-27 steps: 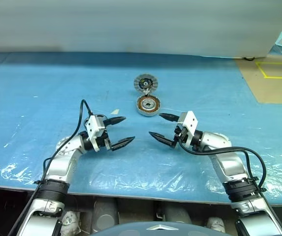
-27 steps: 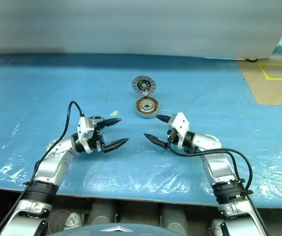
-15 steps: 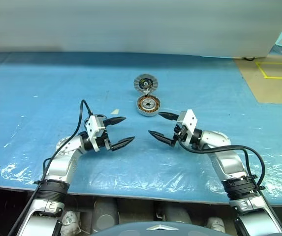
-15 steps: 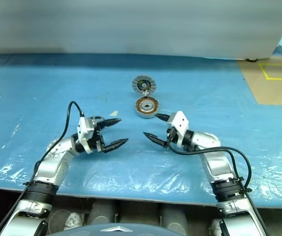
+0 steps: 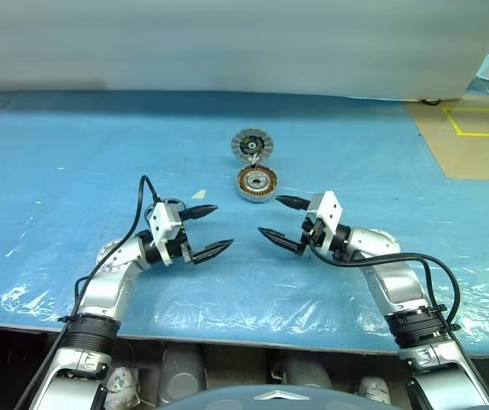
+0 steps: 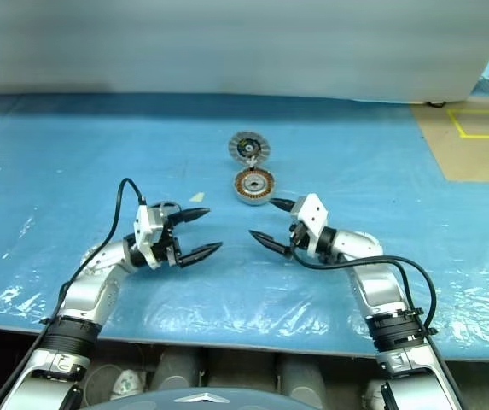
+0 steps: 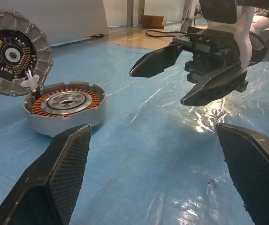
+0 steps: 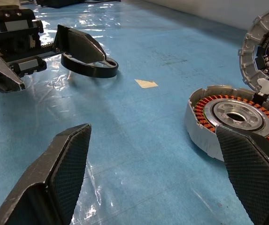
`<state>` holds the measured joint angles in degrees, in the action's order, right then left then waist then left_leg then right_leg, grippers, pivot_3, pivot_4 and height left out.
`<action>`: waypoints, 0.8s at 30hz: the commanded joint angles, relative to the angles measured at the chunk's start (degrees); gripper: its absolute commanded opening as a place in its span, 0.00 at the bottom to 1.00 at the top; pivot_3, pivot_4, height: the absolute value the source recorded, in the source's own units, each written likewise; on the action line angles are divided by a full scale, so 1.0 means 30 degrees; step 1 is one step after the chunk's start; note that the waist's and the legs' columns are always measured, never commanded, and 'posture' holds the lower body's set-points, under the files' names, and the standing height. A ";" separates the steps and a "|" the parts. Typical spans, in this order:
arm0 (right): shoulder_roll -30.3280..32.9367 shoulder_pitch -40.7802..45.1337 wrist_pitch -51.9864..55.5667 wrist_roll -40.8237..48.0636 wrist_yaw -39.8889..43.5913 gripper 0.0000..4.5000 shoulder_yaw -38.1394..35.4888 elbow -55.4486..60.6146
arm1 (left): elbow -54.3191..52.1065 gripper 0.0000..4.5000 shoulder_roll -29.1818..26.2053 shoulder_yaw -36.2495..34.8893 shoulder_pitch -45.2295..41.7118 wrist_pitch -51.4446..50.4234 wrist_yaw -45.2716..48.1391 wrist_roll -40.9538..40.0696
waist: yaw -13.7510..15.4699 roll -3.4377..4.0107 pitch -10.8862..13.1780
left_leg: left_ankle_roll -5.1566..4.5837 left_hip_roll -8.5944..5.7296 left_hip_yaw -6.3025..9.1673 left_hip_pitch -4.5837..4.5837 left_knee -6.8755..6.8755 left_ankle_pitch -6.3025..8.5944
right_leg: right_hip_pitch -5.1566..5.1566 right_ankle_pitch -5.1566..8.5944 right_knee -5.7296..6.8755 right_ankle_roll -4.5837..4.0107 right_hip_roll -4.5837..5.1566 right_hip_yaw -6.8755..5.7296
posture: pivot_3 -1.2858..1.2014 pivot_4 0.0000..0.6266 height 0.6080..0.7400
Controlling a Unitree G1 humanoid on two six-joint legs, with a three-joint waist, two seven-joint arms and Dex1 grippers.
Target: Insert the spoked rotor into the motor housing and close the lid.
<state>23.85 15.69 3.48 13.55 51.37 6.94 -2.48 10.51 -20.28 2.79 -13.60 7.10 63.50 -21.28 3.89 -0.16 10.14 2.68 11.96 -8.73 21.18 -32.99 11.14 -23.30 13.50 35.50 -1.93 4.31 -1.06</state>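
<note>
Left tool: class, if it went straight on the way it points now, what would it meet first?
Probably the right tool, which faces the left tool head-on across bare blue sheet. The motor housing lies off to one side of that line, though depth is hard to judge.

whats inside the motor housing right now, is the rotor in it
Inside the motor housing a ring of copper windings surrounds a pale metal hub; no spoked wheel sits in it. The lid stands open at its rim. The bottom of the hub's bore is hidden.
</note>
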 commanded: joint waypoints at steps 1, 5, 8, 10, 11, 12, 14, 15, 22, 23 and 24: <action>0.0034 0.0155 -0.0180 0.0328 -0.0079 0.99 -0.0395 0.0639 | -0.0412 1.00 -0.0017 -0.0010 -0.0136 0.0253 0.0041 -0.0088 | -0.0001 0.0000 0.0000 | 0.0000 0.0000 -0.0001 0.0000 0.0000 0.0000 | 0.0000 0.0000 0.0000 0.0000 0.0000 0.0000 | 0.52 0.24 1.00; -0.0076 0.0474 0.0246 0.0554 -0.0229 0.99 -0.0482 0.0701 | -0.0415 1.00 -0.0002 -0.0028 -0.0133 0.0259 -0.0007 -0.0082 | -0.0004 0.0000 0.0000 | 0.0000 0.0000 0.0000 0.0000 0.0000 0.0000 | 0.0000 0.0000 0.0000 0.0000 0.0000 0.0000 | 0.52 0.24 1.00; -0.0100 0.1036 0.0829 0.0418 -0.0475 0.99 -0.0362 0.0725 | -0.0408 1.00 -0.0027 -0.0045 -0.0127 0.0257 -0.0023 -0.0064 | -0.0014 0.0000 0.0000 | 0.0001 0.0000 -0.0001 -0.0001 0.0000 -0.0001 | -0.0001 0.0000 0.0000 0.0000 0.0000 0.0000 | 0.52 0.24 1.00; -0.0053 0.1645 0.0927 -0.0062 -0.0408 0.99 0.0103 0.0623 | -0.0420 1.00 -0.0043 -0.0056 -0.0104 0.0251 -0.0034 -0.0059 | -0.0016 0.0000 0.0000 | 0.0001 0.0001 0.0000 -0.0003 0.0000 -0.0001 | -0.0001 0.0000 0.0003 0.0000 0.0000 0.0001 | 0.52 0.24 1.00; -0.0025 0.1982 0.1176 -0.0260 -0.0338 0.99 0.0369 0.0588 | -0.0433 1.00 -0.0045 -0.0053 -0.0090 0.0248 -0.0042 -0.0053 | -0.0028 0.0000 0.0000 | 0.0004 0.0000 -0.0001 -0.0003 0.0000 -0.0002 | -0.0001 0.0000 0.0006 0.0000 0.0000 0.0001 | 0.52 0.24 1.00; -0.0017 0.2483 0.1525 -0.0582 -0.0378 0.99 0.0665 0.0431 | -0.0452 1.00 -0.0036 -0.0045 -0.0080 0.0241 -0.0062 -0.0045 | -0.0048 0.0000 0.0000 | 0.0004 0.0000 0.0000 -0.0002 0.0000 -0.0002 | -0.0002 0.0000 0.0006 0.0000 0.0000 0.0001 | 0.52 0.24 1.00; -0.0083 0.3399 0.2221 -0.1020 -0.0502 0.99 0.1052 0.0040 | -0.0482 1.00 -0.0019 -0.0039 -0.0061 0.0239 -0.0095 -0.0031 | -0.0060 0.0001 0.0000 | 0.0005 0.0000 -0.0001 -0.0004 0.0000 -0.0003 | -0.0004 0.0000 0.0012 0.0000 -0.0002 0.0001 | 0.52 0.24 1.00; -0.0080 0.3973 0.2618 -0.1336 -0.0561 0.99 0.1288 -0.0260 | -0.0505 1.00 -0.0010 -0.0038 -0.0036 0.0237 -0.0112 -0.0029 | -0.0053 0.0001 0.0000 | 0.0006 0.0000 -0.0001 -0.0007 -0.0001 -0.0004 | -0.0004 0.0000 0.0017 0.0000 -0.0002 0.0002 | 0.52 0.24 1.00; 0.0015 0.7219 0.2930 -0.3908 -0.0500 0.99 0.3155 -0.3067 | -0.0654 1.00 0.0003 -0.0014 0.0231 0.0264 -0.0253 0.0055 | -0.0029 0.0000 0.0000 | 0.0012 -0.0003 -0.0002 0.0000 -0.0002 -0.0007 | -0.0006 -0.0001 0.0028 0.0000 -0.0002 -0.0001 | 0.52 0.24 1.00; -0.0031 0.7502 0.2710 -0.4219 -0.0527 0.99 0.3351 -0.3530 | -0.0664 1.00 0.0009 -0.0008 0.0233 0.0263 -0.0279 0.0069 | -0.0014 0.0001 0.0000 | 0.0013 -0.0003 0.0000 0.0000 -0.0003 -0.0007 | -0.0006 -0.0001 0.0030 0.0000 -0.0002 -0.0003 | 0.52 0.24 1.00; -0.0036 0.7793 0.2302 -0.4731 -0.0580 0.99 0.3674 -0.4219 | -0.0682 1.00 0.0003 -0.0023 0.0241 0.0269 -0.0308 0.0065 | -0.0005 0.0001 0.0000 | 0.0013 -0.0004 -0.0001 0.0002 -0.0002 -0.0007 | -0.0008 -0.0001 0.0033 0.0000 -0.0001 -0.0003 | 0.52 0.24 1.00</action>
<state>23.75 37.77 12.30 1.12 49.83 17.20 -13.93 10.37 -20.14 2.84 -12.98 7.09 62.85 -21.03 3.87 -0.16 10.14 2.71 11.94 -8.73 21.19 -33.00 11.12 -23.33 13.50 35.60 -1.93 4.31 -1.07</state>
